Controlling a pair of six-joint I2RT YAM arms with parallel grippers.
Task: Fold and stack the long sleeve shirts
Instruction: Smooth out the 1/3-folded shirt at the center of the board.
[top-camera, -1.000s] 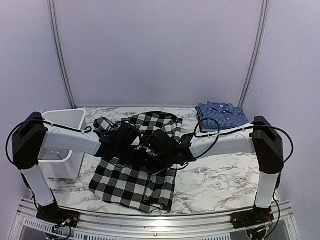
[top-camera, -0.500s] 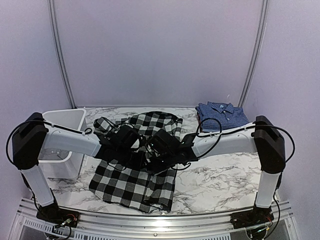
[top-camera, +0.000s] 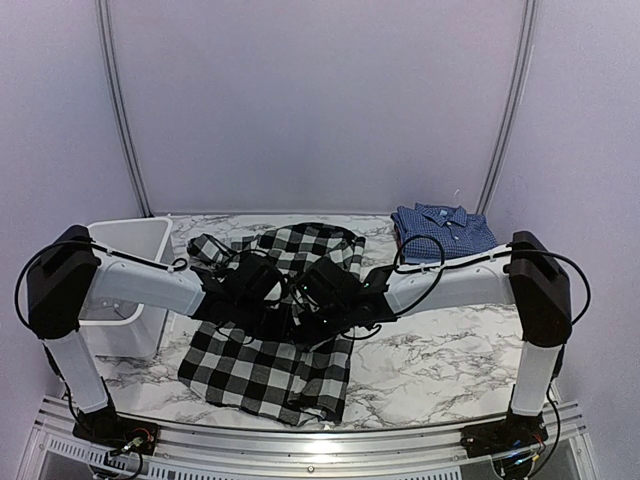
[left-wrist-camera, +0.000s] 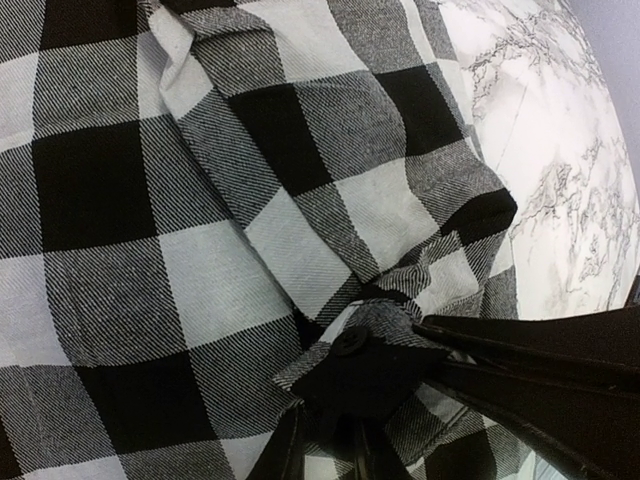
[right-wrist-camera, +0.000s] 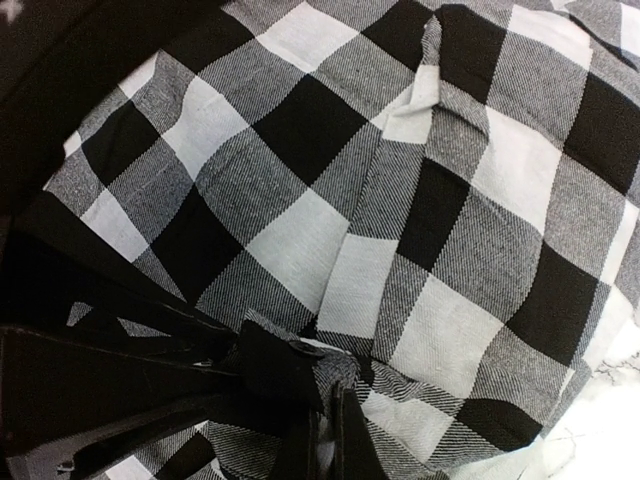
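The black-and-white buffalo-check shirt (top-camera: 270, 365) lies spread on the marble table, its lettering hidden. Both grippers meet over its middle. My left gripper (top-camera: 283, 305) is part open at a buttoned cuff of this shirt (left-wrist-camera: 375, 365); its fingers (left-wrist-camera: 290, 450) are apart at the cloth at the bottom of the left wrist view. My right gripper (top-camera: 303, 312) is shut on the same cuff (right-wrist-camera: 290, 365), its fingers (right-wrist-camera: 345, 440) close together on the fold. The blue fine-checked shirt (top-camera: 443, 229) lies folded at the back right.
A white plastic bin (top-camera: 125, 290) stands at the left edge of the table under my left arm. Bare marble (top-camera: 440, 350) shows to the right of the check shirt. Black cables loop off both forearms.
Both grippers have stayed close together over the shirt's middle. The shirt's outline on the table looks the same.
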